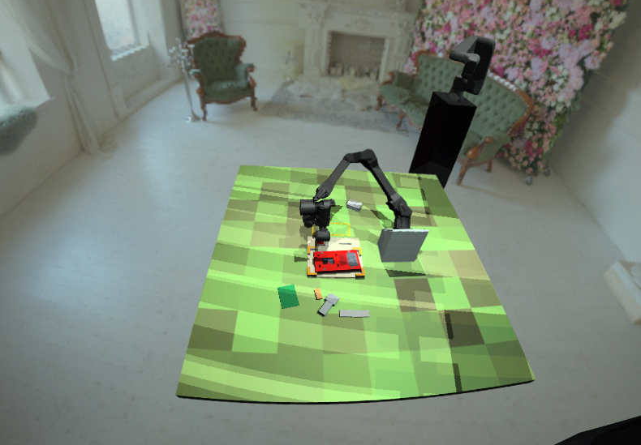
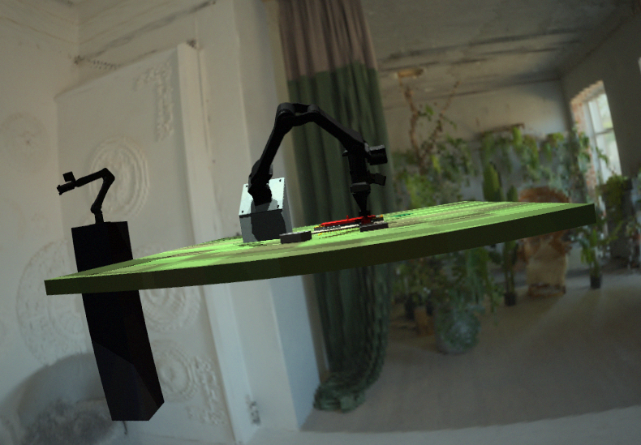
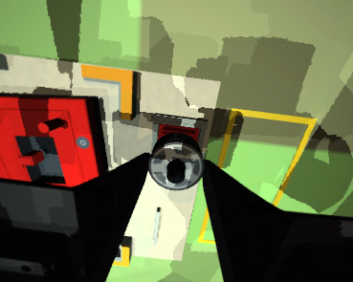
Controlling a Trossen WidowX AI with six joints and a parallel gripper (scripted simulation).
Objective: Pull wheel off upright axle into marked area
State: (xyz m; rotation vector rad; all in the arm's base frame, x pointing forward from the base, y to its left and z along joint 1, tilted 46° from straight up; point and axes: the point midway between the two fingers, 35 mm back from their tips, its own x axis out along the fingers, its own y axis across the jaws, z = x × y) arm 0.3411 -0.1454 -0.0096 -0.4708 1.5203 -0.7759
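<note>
Gripper (image 3: 176,168) black parallel-jaw, clamped on round grey wheel with dark hub (image 3: 176,166); over cream baseplate (image 3: 198,95) | red mount (image 3: 179,134) beneath | yellow-outlined marked area (image 3: 262,163) just beside

The gripper (image 3: 176,171) points down, and its two black fingers squeeze a round grey wheel (image 3: 175,167) from both sides. The wheel has a dark hole in the middle. Just past it sits a small red block (image 3: 179,133) on a pale board (image 3: 188,99). A big red plate (image 3: 40,138) lies to the left. An orange corner mark (image 3: 119,82) is on the board. A yellow box outline (image 3: 275,171) lies on the green table (image 3: 255,37), just right of the wheel.
</note>
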